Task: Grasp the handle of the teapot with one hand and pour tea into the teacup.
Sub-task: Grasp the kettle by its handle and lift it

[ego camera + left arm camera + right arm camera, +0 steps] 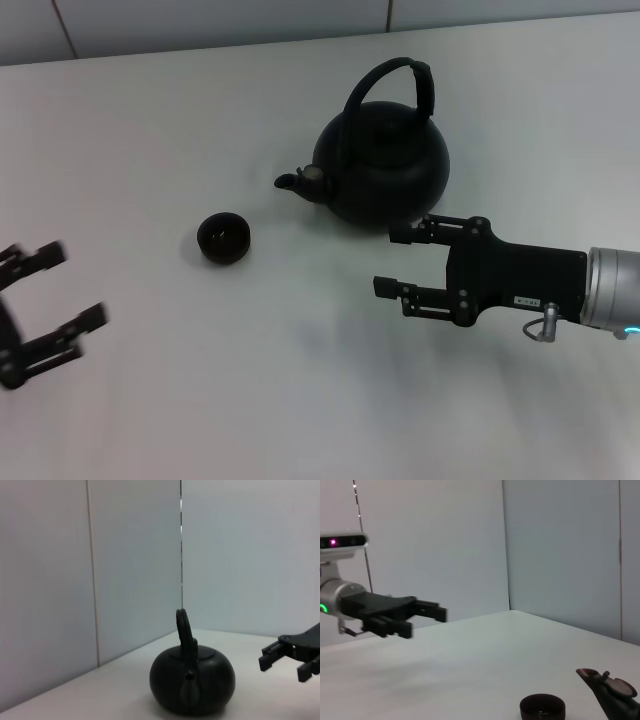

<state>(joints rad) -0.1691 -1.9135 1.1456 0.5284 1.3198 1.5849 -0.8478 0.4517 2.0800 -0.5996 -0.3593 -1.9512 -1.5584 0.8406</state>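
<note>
White counter (pixel 300 400) w/ pale panelled wall behind; teapot (pixel 385 165) sits upright toward the far side, spout (pixel 300 183) aimed at robot's left, lid on; handle (pixel 400 85) arches up over the lid, nothing touching it; teacup (pixel 224 239) stands upright near the spout, to robot's left & a bit nearer, apart from the pot; right hand (pixel 396 260) hovers just in front of the teapot body, fingers pointing left, spread wide & empty, far finger close to the pot's lower side but not clearly touching; left hand (pixel 62 290) sits off at the left edge, well apart from the cup, fingers wide, holding nothing; left wrist view shows the pot spout-on w/ handle edge-on.
</note>
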